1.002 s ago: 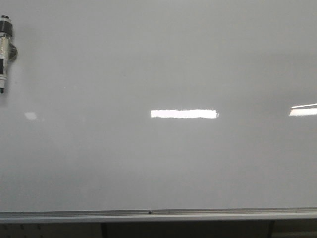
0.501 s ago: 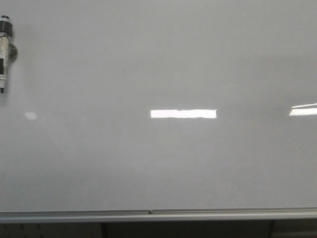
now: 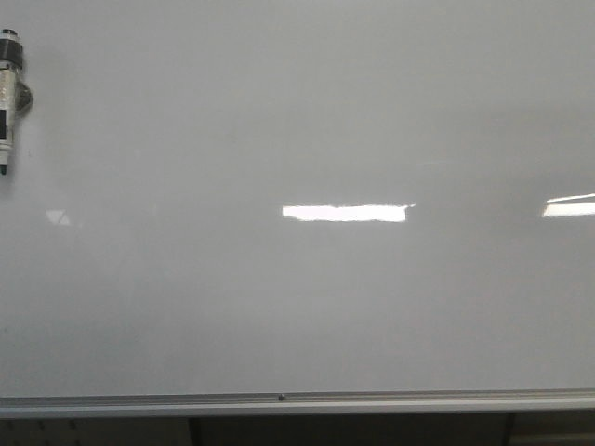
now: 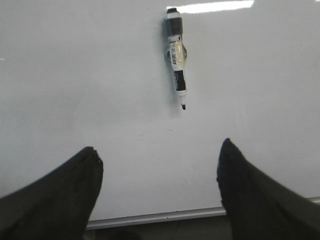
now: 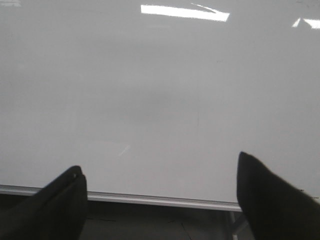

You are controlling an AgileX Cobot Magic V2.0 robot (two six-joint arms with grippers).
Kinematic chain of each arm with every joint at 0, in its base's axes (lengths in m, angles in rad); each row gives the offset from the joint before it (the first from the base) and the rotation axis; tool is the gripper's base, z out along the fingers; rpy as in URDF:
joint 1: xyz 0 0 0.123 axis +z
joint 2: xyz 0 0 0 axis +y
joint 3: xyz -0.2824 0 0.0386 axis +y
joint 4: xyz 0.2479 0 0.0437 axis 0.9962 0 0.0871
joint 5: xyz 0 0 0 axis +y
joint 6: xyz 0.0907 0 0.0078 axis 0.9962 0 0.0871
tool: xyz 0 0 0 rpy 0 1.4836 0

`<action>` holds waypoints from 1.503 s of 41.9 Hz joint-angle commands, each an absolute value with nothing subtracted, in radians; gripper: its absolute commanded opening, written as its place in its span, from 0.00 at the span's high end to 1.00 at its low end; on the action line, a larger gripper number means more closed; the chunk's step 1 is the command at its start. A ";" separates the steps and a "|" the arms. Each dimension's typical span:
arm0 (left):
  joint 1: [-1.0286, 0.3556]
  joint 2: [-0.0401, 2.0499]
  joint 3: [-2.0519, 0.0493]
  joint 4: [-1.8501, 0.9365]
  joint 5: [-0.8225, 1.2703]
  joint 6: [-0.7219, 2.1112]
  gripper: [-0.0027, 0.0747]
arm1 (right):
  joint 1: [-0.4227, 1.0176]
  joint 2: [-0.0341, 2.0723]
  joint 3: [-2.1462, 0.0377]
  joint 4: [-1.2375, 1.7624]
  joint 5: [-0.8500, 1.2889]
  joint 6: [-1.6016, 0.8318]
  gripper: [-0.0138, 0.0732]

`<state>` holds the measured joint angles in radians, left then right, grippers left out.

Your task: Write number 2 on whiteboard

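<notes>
The whiteboard [image 3: 307,307] fills the front view, glossy grey-white, with a silver rail [image 3: 297,402] along its lower edge. No number 2 shows on it in any view. A black-and-white marker [image 3: 8,100] hangs on the board at the far left, tip down; it also shows in the left wrist view [image 4: 177,55]. My left gripper [image 4: 157,155] is open and empty, its dark fingers apart, well short of the marker. My right gripper [image 5: 160,170] is open and empty, facing the bare board [image 5: 160,100] above the rail. Neither gripper shows in the front view.
Bright rectangular light reflections lie on the board at centre [image 3: 344,213] and at the right edge [image 3: 569,206]. Below the rail, dark frame legs [image 3: 195,430] show against a dim background.
</notes>
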<state>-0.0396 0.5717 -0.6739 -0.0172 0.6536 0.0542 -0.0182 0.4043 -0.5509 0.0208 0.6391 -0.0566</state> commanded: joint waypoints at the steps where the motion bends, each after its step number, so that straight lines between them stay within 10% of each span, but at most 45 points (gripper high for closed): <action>1: -0.056 0.639 -0.727 -0.029 0.574 0.052 0.32 | -0.022 0.418 -0.575 0.016 0.569 -0.067 0.11; 63: -0.068 1.470 -0.906 -0.205 0.038 0.052 0.33 | -0.022 0.418 -0.575 0.016 0.570 -0.067 0.11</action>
